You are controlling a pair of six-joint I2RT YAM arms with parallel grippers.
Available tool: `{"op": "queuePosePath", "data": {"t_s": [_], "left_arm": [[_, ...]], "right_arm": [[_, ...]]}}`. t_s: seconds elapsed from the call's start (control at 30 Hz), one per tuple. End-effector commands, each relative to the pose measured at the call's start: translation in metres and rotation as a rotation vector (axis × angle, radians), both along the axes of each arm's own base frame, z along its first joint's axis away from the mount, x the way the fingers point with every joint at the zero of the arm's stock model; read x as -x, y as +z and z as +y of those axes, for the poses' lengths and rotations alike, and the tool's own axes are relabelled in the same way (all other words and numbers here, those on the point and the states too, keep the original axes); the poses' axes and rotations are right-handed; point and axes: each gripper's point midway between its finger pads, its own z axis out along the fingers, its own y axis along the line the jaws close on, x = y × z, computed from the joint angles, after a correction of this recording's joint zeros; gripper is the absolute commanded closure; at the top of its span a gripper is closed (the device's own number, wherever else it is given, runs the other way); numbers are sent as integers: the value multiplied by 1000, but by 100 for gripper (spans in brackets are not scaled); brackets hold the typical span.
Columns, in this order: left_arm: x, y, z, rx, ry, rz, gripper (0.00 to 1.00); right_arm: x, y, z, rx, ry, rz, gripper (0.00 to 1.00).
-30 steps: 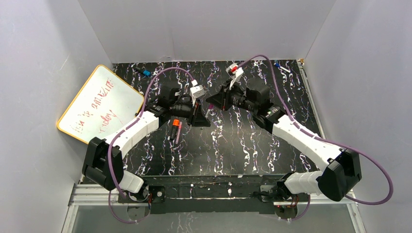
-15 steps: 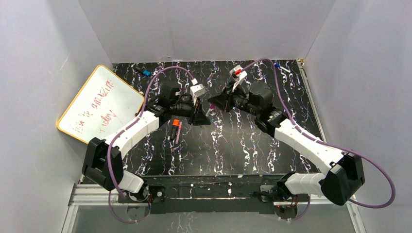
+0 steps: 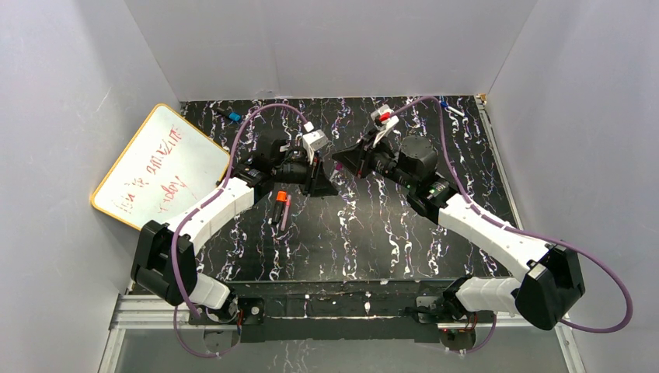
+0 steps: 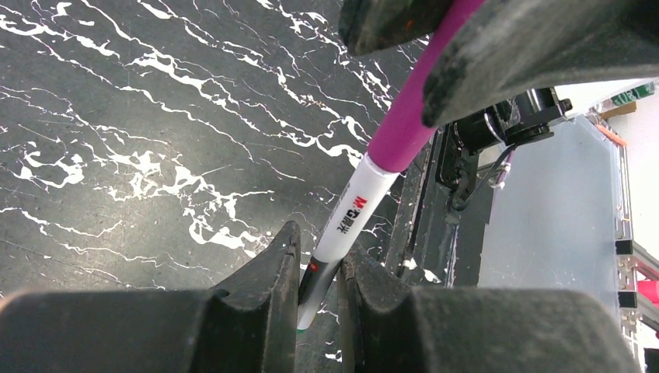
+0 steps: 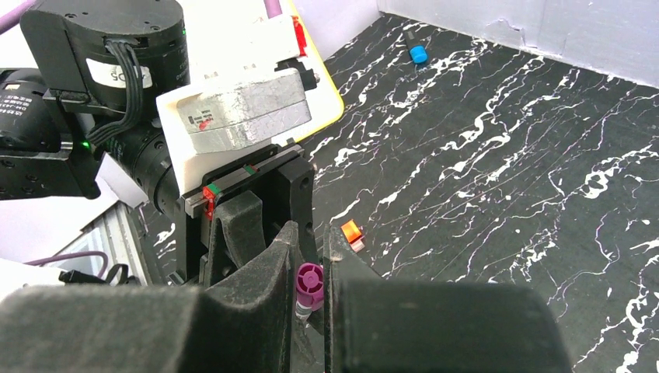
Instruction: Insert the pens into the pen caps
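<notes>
My left gripper is shut on the lower end of a pale grey pen with printed lettering. The pen's upper end sits in a magenta-purple pen cap, which my right gripper is shut on; the cap's round end shows between its fingers. In the top view the left gripper and the right gripper meet tip to tip above the mat's middle. A black pen with a red-orange tip and a magenta-purple pen lie side by side on the mat, left of the grippers.
A whiteboard with red writing leans at the left wall. A blue cap lies at the far left. A small blue piece and a white piece lie at the far right corner. The mat is black marbled.
Both grippers have stayed joined at the pen and cap. The left gripper has shifted slightly towards the far side, and the right arm has turned a little.
</notes>
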Motion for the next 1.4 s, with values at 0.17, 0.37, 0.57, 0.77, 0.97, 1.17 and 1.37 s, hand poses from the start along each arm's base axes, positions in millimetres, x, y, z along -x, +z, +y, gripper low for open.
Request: {"op": "queuePosePath", "data": {"t_s": [0.17, 0.37, 0.57, 0.77, 0.97, 1.17, 1.37], "left_arm": [[-77, 103, 12, 197, 300, -299, 100], [-77, 106, 11, 213, 303, -299, 100], [-77, 101, 11, 217, 305, -287, 100], [-77, 99, 10, 223, 308, -278, 100], [-78, 98, 10, 231, 309, -274, 100], [-78, 101, 8, 239, 300, -271, 100], [-78, 104, 8, 251, 306, -276, 100]], "right_arm": [[120, -80, 24, 150, 420, 369, 99], [122, -81, 25, 142, 422, 374, 99], [122, -79, 26, 139, 421, 368, 99], [121, -78, 28, 137, 424, 362, 99], [120, -78, 30, 133, 427, 362, 99], [120, -78, 30, 130, 429, 360, 99], [121, -77, 30, 128, 430, 362, 99]]}}
